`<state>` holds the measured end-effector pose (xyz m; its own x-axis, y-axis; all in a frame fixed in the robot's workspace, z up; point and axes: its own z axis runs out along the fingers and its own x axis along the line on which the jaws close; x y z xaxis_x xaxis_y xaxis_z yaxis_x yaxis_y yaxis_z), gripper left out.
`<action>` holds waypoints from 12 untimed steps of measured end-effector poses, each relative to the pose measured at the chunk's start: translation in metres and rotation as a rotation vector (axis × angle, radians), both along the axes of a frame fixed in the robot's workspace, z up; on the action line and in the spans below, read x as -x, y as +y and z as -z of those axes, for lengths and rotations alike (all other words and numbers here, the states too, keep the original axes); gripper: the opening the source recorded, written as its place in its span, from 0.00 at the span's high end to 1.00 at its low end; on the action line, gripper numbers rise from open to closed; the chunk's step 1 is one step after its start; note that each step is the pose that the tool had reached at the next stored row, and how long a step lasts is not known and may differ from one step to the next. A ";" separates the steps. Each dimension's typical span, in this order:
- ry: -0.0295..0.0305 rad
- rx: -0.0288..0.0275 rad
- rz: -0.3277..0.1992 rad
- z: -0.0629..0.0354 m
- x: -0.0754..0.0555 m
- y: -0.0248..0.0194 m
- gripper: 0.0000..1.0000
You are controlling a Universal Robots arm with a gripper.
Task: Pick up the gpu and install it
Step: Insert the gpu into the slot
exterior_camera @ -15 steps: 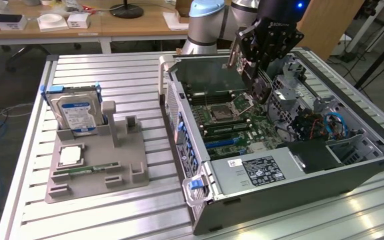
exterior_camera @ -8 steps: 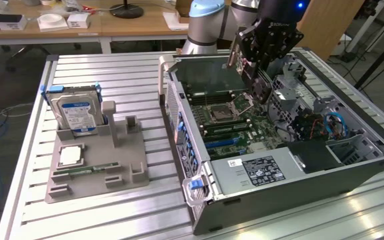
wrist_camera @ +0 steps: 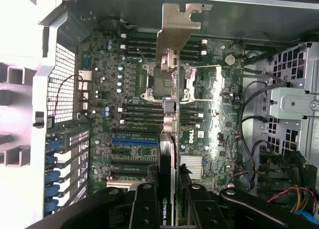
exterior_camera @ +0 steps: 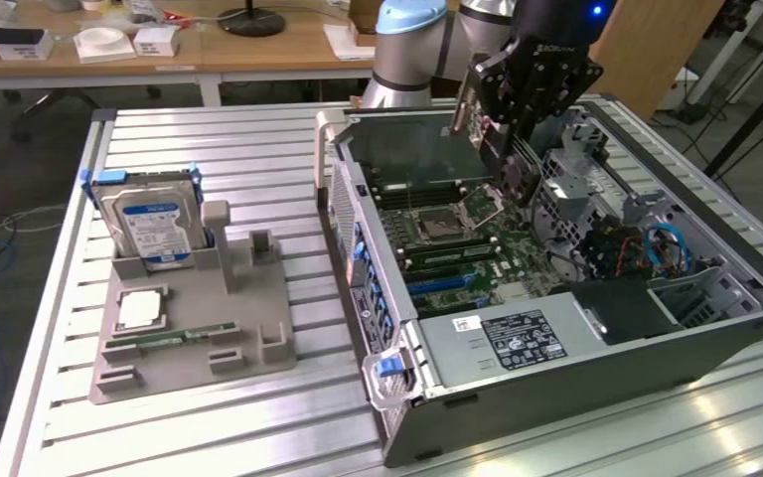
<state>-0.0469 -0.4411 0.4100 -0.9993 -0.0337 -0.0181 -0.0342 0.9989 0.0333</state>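
The gpu [wrist_camera: 175, 35] hangs edge-on over the motherboard [wrist_camera: 219, 124] of the open computer case [exterior_camera: 647, 348]. Its silver end bracket is at the far end and its black cooler side sits between my fingers [wrist_camera: 144, 209]. My gripper [wrist_camera: 169, 191] holds the card's near end. In the exterior view the gripper [exterior_camera: 521, 149] hovers above the middle of the case, near the CPU socket [exterior_camera: 437, 227], with the gpu [exterior_camera: 508, 177] held just under it and clear of the board. The blue expansion slot [wrist_camera: 134, 141] lies beside and below the card.
A grey fixture [exterior_camera: 196, 328] on the slatted table at the exterior view's left holds a hard drive [exterior_camera: 154, 224] with a blue-white label, a memory stick [exterior_camera: 170, 338] and a square chip [exterior_camera: 140, 308]. The case's walls, drive cage [wrist_camera: 294, 104] and cables [exterior_camera: 667, 248] ring the board.
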 end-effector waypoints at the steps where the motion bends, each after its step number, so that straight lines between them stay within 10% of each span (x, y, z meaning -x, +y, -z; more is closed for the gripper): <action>1: 0.0000 0.0000 -0.001 0.0000 0.000 0.0000 0.74; 12: 0.0000 -0.0001 -0.010 0.0000 0.000 0.0000 0.74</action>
